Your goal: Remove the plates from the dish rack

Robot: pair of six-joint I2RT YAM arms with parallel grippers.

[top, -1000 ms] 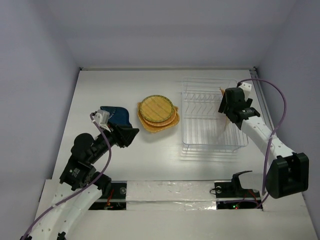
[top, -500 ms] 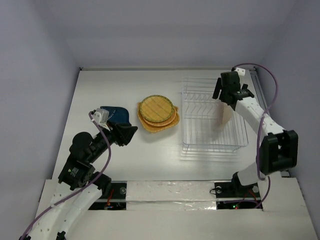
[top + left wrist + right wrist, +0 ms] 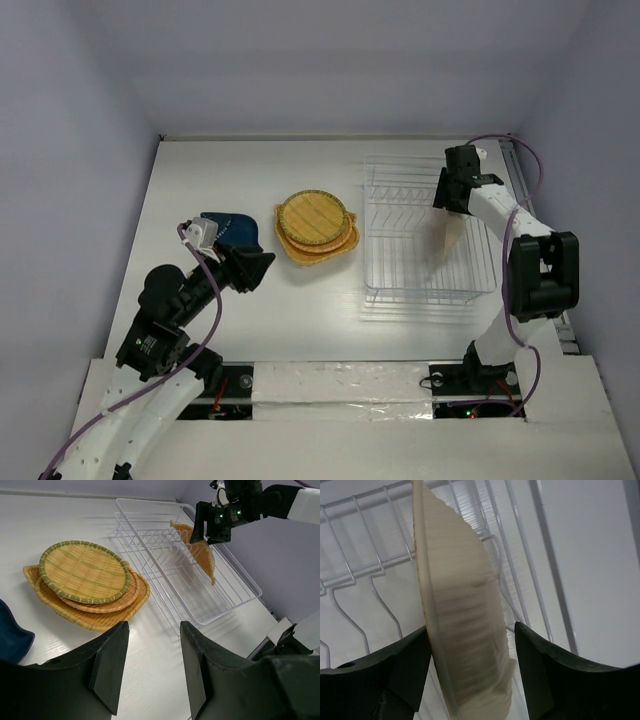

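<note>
Since one plate (image 3: 449, 236) is left in the dish rack (image 3: 430, 292), the next move hinges on how it sits. It stands on edge toward the rack's right side, directly under the right end effector (image 3: 452, 207). It's a pointed oval, and its long axis runs from the end effector down toward the rack floor, leaning a bit toward the rack's near edge. I can't tell if the lower tip rests on the wires or hangs just above them. The right arm is the only candidate, as it's above the rack. The left end effector (image 3: 254, 268) is parked well left of the rack, beyond the stacked plates (image 3: 316, 226) and next to a dark blue object (image 3: 232, 232). On the right end effector, the jaws are spread fairly wide and straddle the plate's upper edge, one finger on each face. In the wrist view one pad (image 3: 407, 672) looks to be against the plate and the other is very close. I can't tell if it's actually clamped or only bracketing. On the left end effector, the jaws are partly apart with nothing between them, over bare table (image 3: 200, 180). My read is that the grip needs confirming, then a lift straight up out of the slot wires before swinging left of the rack to the stack. A sideways pull first would probably snag the plate on the bars.
</note>
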